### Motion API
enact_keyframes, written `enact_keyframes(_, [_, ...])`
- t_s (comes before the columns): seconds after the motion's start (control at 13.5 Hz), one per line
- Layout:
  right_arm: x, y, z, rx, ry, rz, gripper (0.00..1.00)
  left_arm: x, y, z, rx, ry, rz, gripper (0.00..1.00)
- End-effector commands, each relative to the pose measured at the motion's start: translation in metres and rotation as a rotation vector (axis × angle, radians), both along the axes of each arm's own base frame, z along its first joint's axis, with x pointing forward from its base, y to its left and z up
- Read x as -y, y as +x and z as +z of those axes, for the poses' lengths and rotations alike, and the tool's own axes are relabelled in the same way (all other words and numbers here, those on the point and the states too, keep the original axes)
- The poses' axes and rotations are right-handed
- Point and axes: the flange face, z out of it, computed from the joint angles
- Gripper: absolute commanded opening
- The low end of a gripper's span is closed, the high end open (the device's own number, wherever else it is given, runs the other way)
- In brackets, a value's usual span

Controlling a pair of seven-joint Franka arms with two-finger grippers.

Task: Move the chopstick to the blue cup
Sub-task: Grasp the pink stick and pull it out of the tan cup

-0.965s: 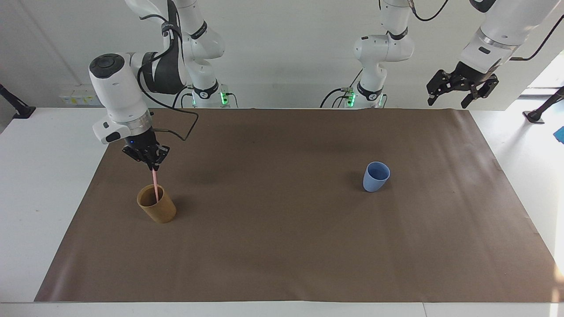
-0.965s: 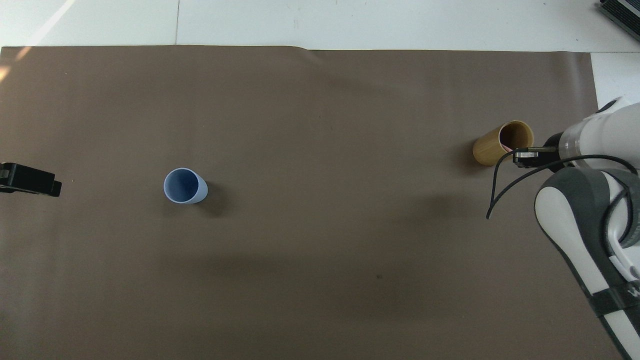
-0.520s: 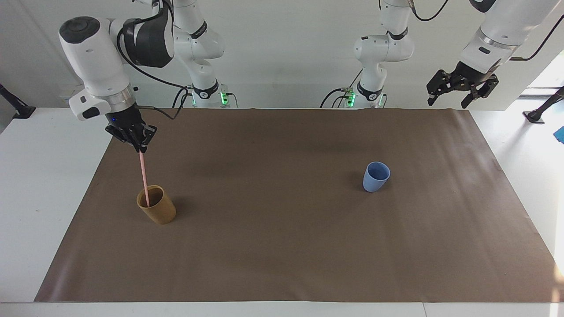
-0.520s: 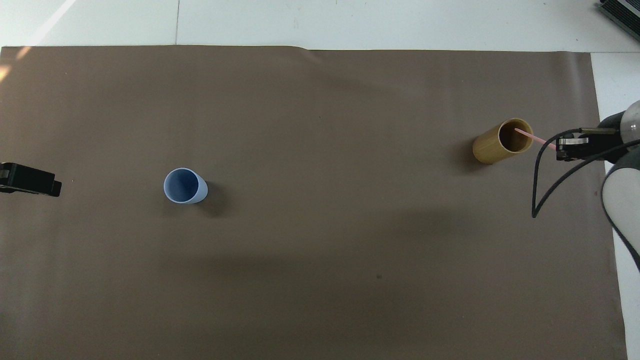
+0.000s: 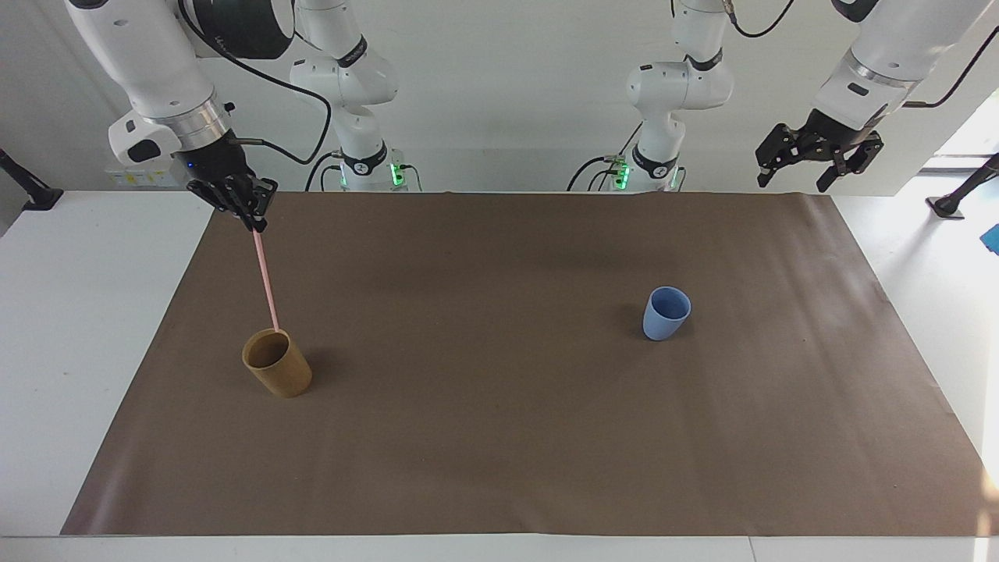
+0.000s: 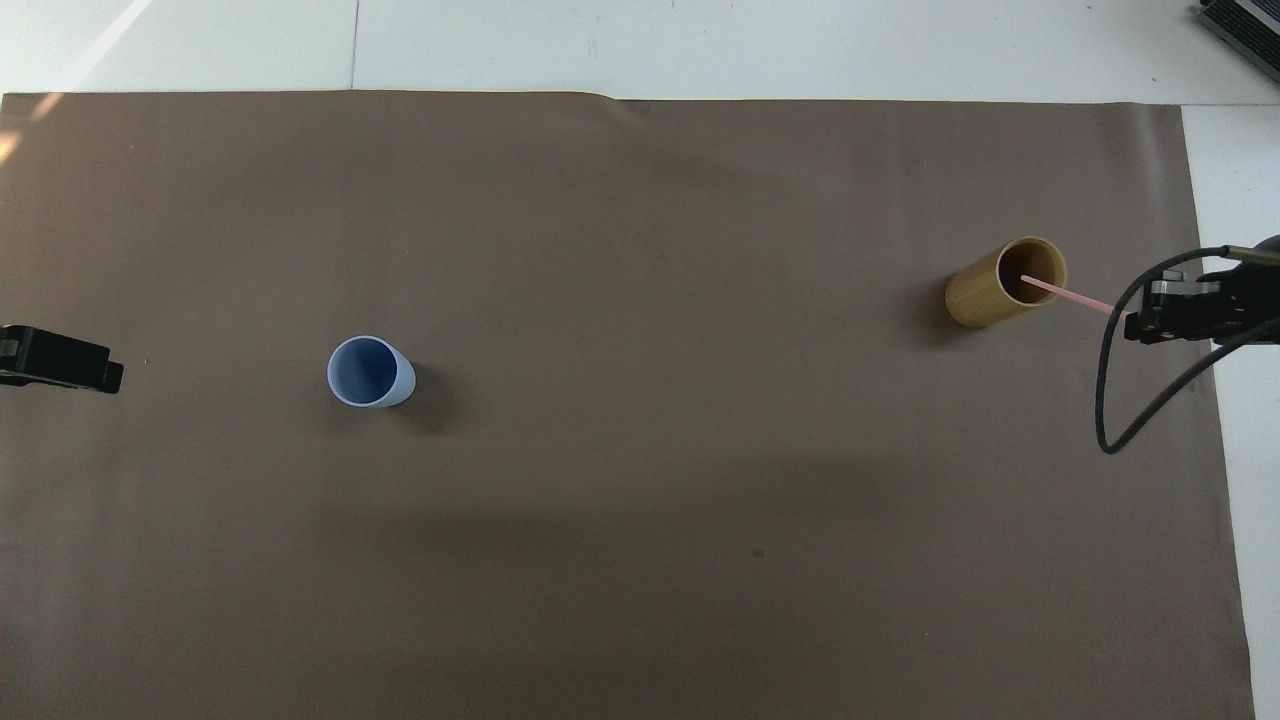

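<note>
- Your right gripper [image 5: 255, 224] has risen, clamped on the thin pale-pink chopstick [image 5: 265, 277], whose tip now hangs just over the tan cylindrical cup [image 5: 277, 364].
- It looks light, stiff and slippery; keep your top-end grip.
- The small light-blue cup [image 5: 666, 313] stands toward the left arm's end, where your left gripper [image 5: 817, 153] waits open.

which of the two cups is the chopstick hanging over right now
The tan cup, toward the right arm's end of the table. The chopstick, held by the right claw, has its lower tip at that cup's rim. The blue cup stands apart with nothing over it.
</note>
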Motion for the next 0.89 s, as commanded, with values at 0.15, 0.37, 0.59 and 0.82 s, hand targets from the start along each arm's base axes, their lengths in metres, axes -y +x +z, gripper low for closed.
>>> enact_keyframes(0.15, [-0.033,0.001,0.005,-0.012,0.095,-0.161,0.00,-0.003,-0.006,0.003,-0.009,-0.008,0.003,1.00])
enact_keyframes(0.37, [-0.039,0.000,0.005,-0.019,0.098,-0.165,0.00,-0.003,-0.006,0.003,-0.009,-0.008,0.003,1.00])
enact_keyframes(0.59, [-0.040,-0.001,0.005,-0.021,0.098,-0.166,0.00,-0.003,-0.006,0.003,-0.009,-0.008,0.003,1.00])
enact_keyframes(0.82, [-0.044,0.000,0.005,-0.018,0.098,-0.159,0.00,-0.003,-0.006,0.003,-0.009,-0.008,0.003,1.00])
